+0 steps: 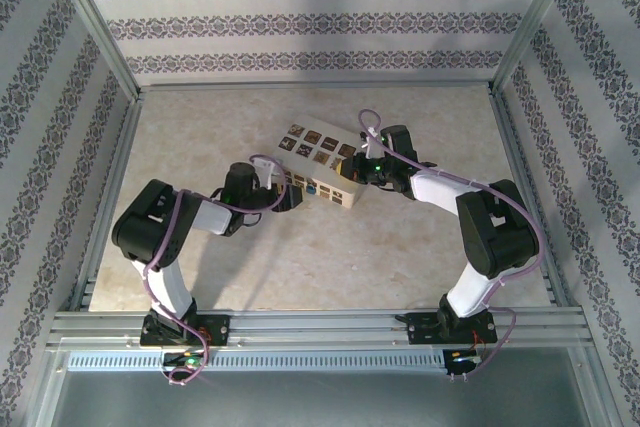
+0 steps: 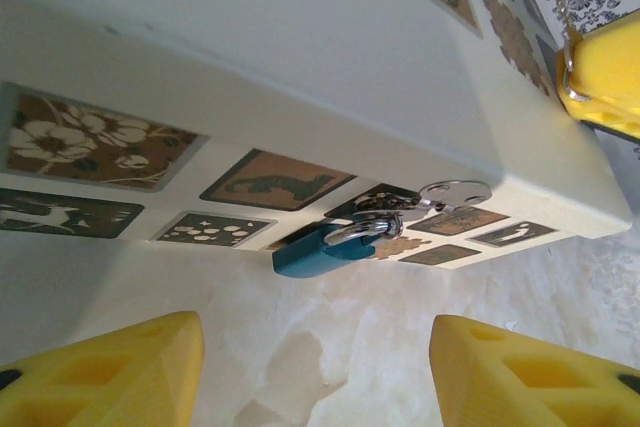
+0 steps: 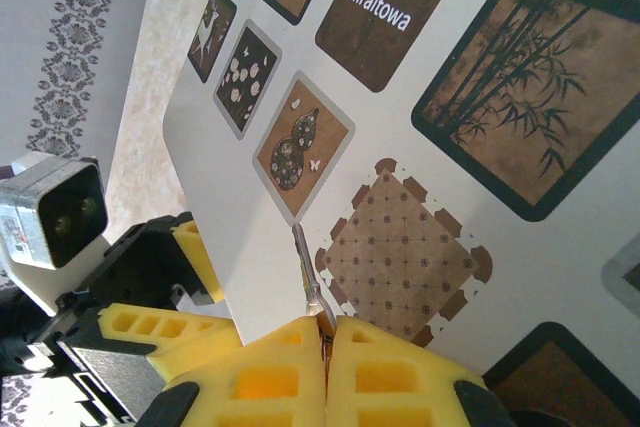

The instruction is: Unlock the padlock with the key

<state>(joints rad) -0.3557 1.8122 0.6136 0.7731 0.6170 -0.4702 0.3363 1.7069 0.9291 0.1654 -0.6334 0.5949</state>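
— So, where is the padlock from your side?

— On my left wrist camera the padlock [image 2: 318,255] is dead ahead near the middle of the view. It hangs against the side of the cream box [image 2: 300,37], just under the patterned tiles. The blue body sits low and the silvery shackle hooks up into the box fitting. Its long axis runs from about eight o'clock at the body to two o'clock at the shackle.

— And the grippers?

— My left gripper [image 2: 315,372] is spread wide with nothing between the pads. The padlock is centred in the gap, apart from both. My right gripper [image 3: 325,342] is pinched tight on a thin metal blade that I take to be the key [image 3: 305,272], seen edge-on. It lies close over the box's tiled top face; I can't tell if it touches.

— Which arm is nearer?

— Left, clearly. From above, the left gripper is at the box's seven o'clock side, where the lock hangs. The right is at the three o'clock end, with the box's corner between it and the lock. From the right gripper the lock lies round at about eight o'clock.

— So the key has to travel.

— That's my reading. It must come round the corner and line up with the body's low end, where I'd expect the keyway, though I can't see one. A round silvery piece [image 2: 455,191] sits just beside the shackle at two o'clock; hasp or second key, I can't tell.
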